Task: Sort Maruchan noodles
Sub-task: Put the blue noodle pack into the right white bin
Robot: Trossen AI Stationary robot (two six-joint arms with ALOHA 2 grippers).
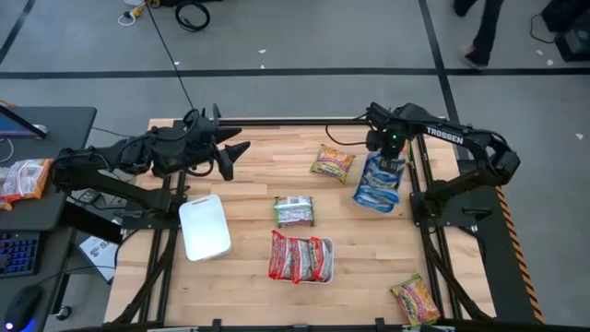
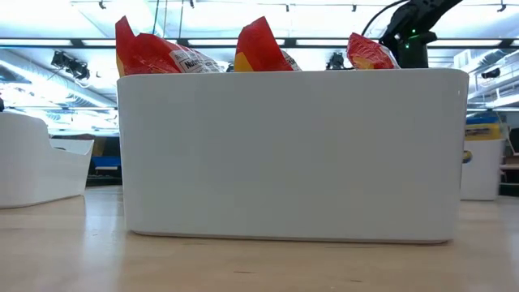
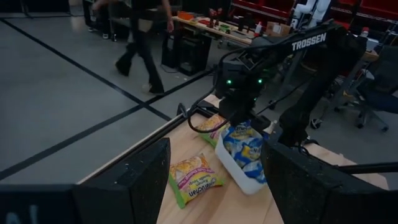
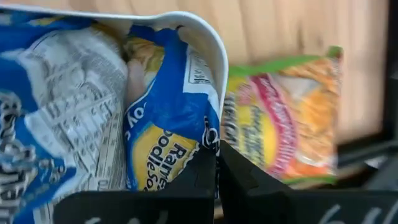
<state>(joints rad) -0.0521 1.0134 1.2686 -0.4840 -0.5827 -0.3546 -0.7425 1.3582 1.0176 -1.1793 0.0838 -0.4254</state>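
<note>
Fingers of my right end effector [image 4: 216, 186] are pressed together with nothing between them, hanging over the far corner of the white tray [image 1: 361, 198] that holds the blue-and-yellow packets [image 1: 379, 183]. From that end effector, the nearest loose packet is the yellow-orange-green one [image 1: 332, 162], lying flat on the bench [image 1: 249, 198] just beside the tray at about three o'clock in the high view. I judge it the likeliest next pick, and my right arm is far nearer to it than my left. What stands in the way is the tray's rim, close by its edge, so I would have to spread my fingers and come down clear of that wall. Further out, at seven o'clock, a green-edged packet [image 1: 294, 211] lies mid-bench, then a tray of red packets [image 1: 300, 257]; another yellow-green packet [image 1: 416, 300] sits at six o'clock near the bench's front edge. My left end effector [image 1: 230, 157] waits with fingers spread at the far left, above an empty white tray [image 1: 204, 226].
</note>
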